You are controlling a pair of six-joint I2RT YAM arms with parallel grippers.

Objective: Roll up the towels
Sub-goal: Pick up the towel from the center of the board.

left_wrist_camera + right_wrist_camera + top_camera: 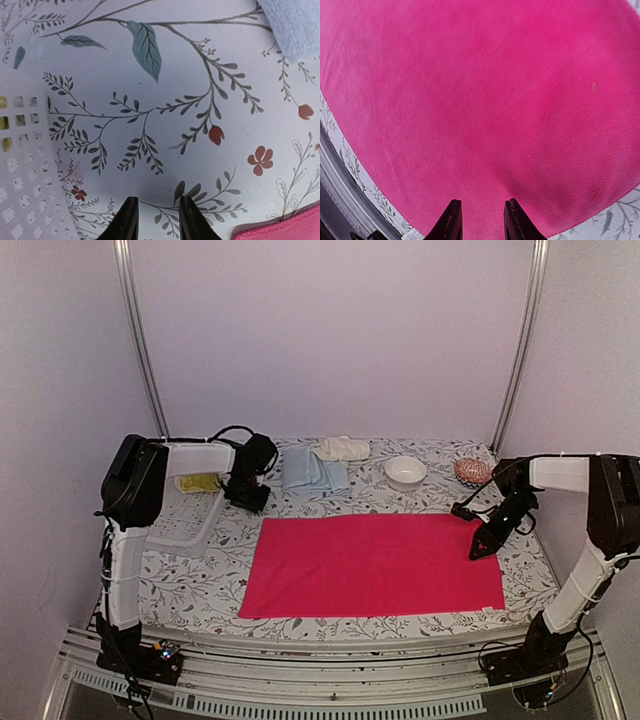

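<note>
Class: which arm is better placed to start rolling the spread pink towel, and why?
Right, probably. The right hand hangs over the right end of the pink towel; the left hand is over floral covering.

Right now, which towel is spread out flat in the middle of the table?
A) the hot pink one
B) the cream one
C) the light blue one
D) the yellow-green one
A: the hot pink towel lies open and flat at mid-table, while the light blue towel sits folded and the cream towel lies bunched near the back edge.
</note>
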